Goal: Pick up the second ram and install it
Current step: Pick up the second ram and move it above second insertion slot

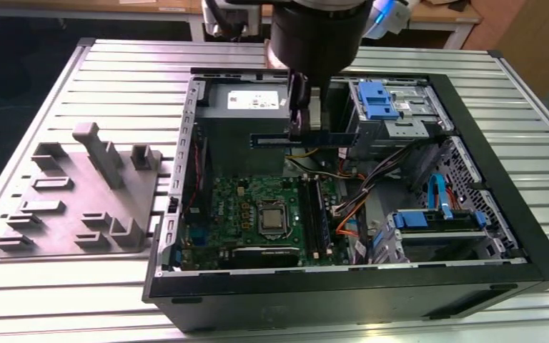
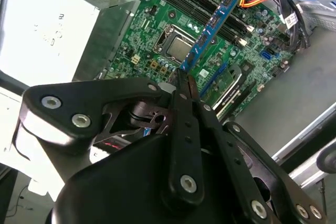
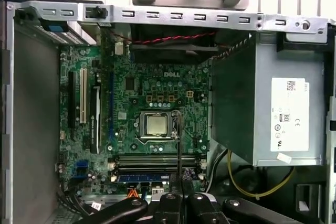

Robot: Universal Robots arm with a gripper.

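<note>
1 stick, the second ram, sits clamped between the gripper's fingers, which are closed tight on its flat faces. It lies level across the exterior view, above the open computer case. In the second wrist view the ram juts out from the gripper over the green motherboard, not seated in the memory slots. The grey fixture tray lies beside the case, on the exterior view's left.

Second ram: thin, long blue-green stick, level, on edge, aloft, pinched mid-length in claw.
</note>
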